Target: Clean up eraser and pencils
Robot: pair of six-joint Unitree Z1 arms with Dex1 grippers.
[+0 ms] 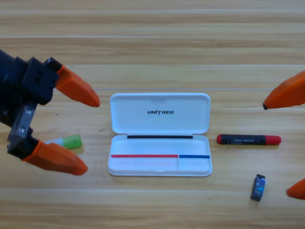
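An open white case (159, 136) is seen mid-table; the red pencil (249, 140) and eraser (258, 187) lie right; the green pencil (66, 141) is framed by the left gripper's (90, 134) spread jaws; the right gripper (290, 143) is cropped.

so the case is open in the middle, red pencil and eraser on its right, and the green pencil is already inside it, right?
Not quite: in the high view the green pencil lies on the table left of the open case, between the left hand's orange jaws. The red pencil and eraser are on its right.
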